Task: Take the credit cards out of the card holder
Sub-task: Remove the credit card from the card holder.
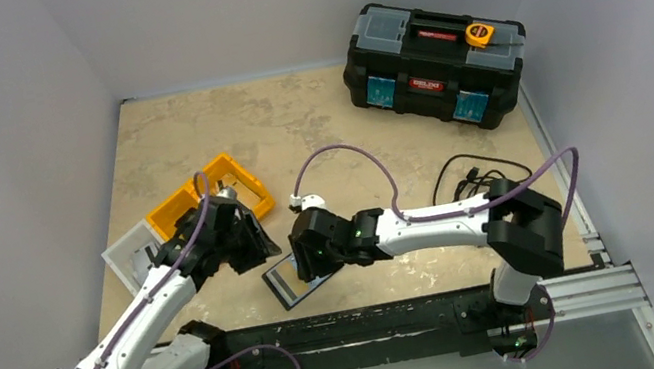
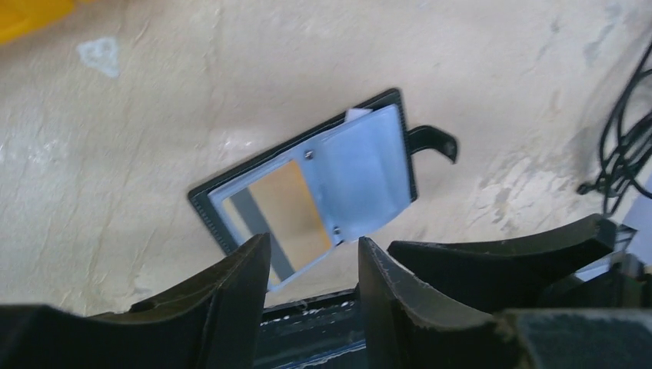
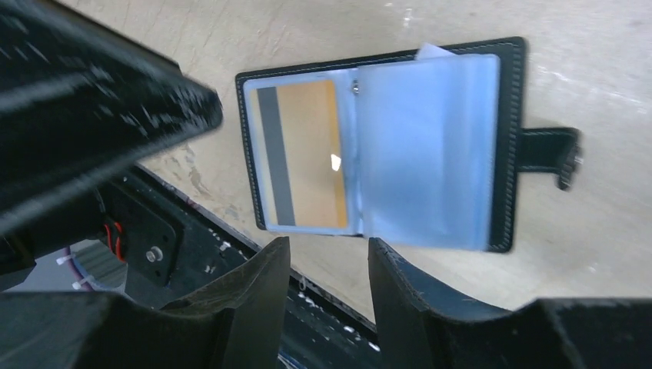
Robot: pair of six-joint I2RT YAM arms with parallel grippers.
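Note:
The black card holder (image 1: 286,285) lies open and flat on the table near its front edge, its strap tab (image 3: 550,147) sticking out to one side. A tan credit card (image 3: 306,154) with a grey stripe sits inside a clear sleeve on one half; pale blue plastic sleeves (image 3: 427,146) cover the other half. My left gripper (image 2: 314,250) hovers open just beside the holder (image 2: 215,201), above the card (image 2: 283,206), with nothing between its fingers. My right gripper (image 3: 329,250) is open too, close to the holder's long edge (image 3: 509,138), holding nothing. Both grippers (image 1: 258,245) (image 1: 304,262) crowd the holder.
A big black toolbox (image 1: 434,64) stands at the back right. Orange bins (image 1: 208,193) and a pale tray (image 1: 130,252) lie behind the left arm. A black cable (image 1: 469,178) is coiled on the right. The black mounting rail (image 1: 378,323) runs along the front edge.

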